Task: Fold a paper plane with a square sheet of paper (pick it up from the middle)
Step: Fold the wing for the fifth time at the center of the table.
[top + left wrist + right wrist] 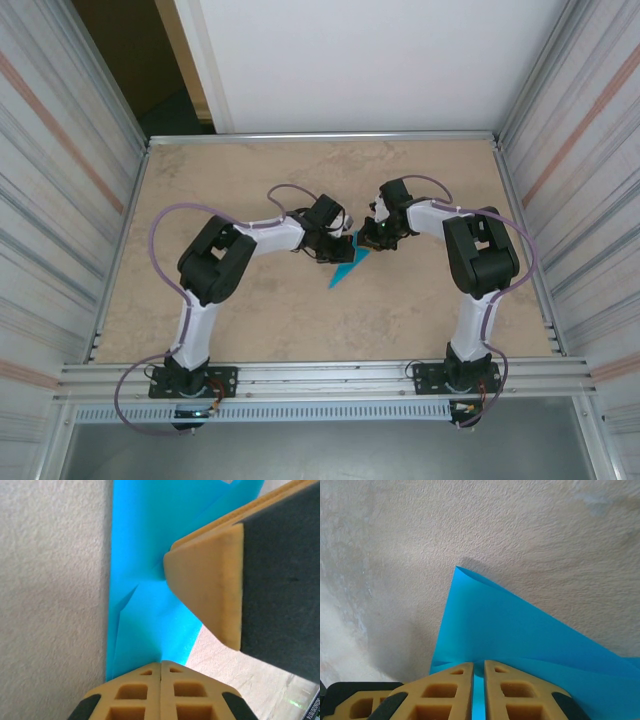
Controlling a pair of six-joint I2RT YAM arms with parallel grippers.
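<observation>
Beige marbled counter (250, 180), ribbed wall panels at the frame's left and right edges, white board behind.

Item 1, left of centre: left tool (335, 243), on a bent arm reaching toward mid-frame. Its fingers (107, 692) are closed flush. The paper runs into the seam between them, so it reads as pinched there.

Item 2, centre: sheet of paper (348, 268), teal, creased to a narrow pointed shape. Tip toward lower left, wide end up between the two tools.

Item 3, right of centre: right tool (376, 236), narrow, with a sliver of teal in the gap between its fingers (538, 687). It straddles the sheet's edge.

Step in hand (judged): a mid-sequence fold, only the left tool pinching the partly folded sheet, the right still part open. No finished plane yet.

Next move calls for: the left tool keeping its pinch while the right closes, so the thin paper neither tears nor slips. One flap goes across to the existing crease and is then pressed flat on the counter.

View notes.
- Overhead: whole outline and both arms' placement, but the fingertips are hidden under the tool heads.
- Left wrist: layered flaps and a short diagonal crease at mid-left. The right tool's finger (210, 595) sits close at upper right.
- Right wrist: a flap standing curled off the counter, shadow behind it, which the overhead flattens out.
</observation>
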